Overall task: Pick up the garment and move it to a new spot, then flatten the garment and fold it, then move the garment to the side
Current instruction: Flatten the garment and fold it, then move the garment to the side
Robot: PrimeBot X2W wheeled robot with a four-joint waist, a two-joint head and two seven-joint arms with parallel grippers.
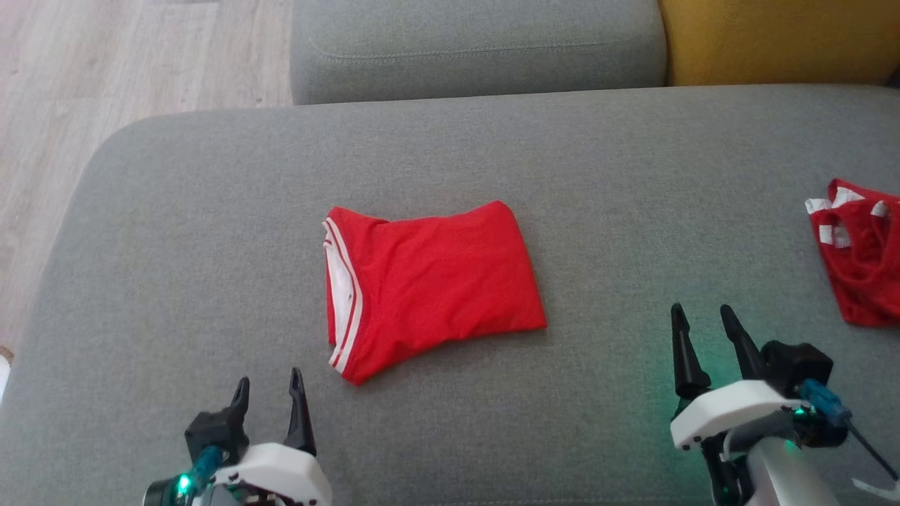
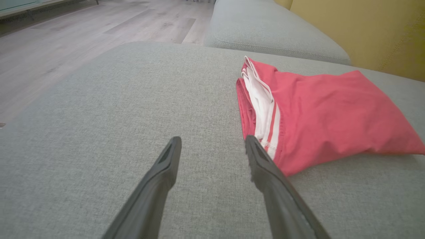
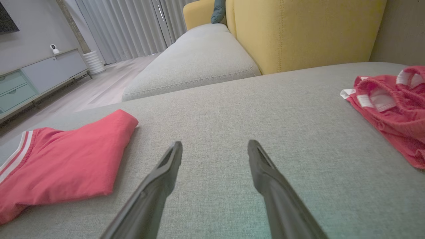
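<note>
The left gripper (image 1: pixel 269 376) is hovering low over the grey sofa seat (image 1: pixel 176 246), its two dark fingers standing apart and gripping nothing. Its tips are pointing just beside the near left corner of the folded red garment (image 1: pixel 436 281), which is lying flat in the middle of the seat, its white-striped band facing left. The right gripper (image 1: pixel 701 307) is hanging over bare fabric, fingers likewise spread and empty, between that folded piece and a crumpled red garment (image 1: pixel 861 260) with white trim that is sitting at the seat's right edge. Farther back, a second grey cushion (image 1: pixel 478 42) is adjoining a yellow backrest (image 1: pixel 773 42), and wooden floor (image 1: pixel 105 56) is showing at the left.
</note>
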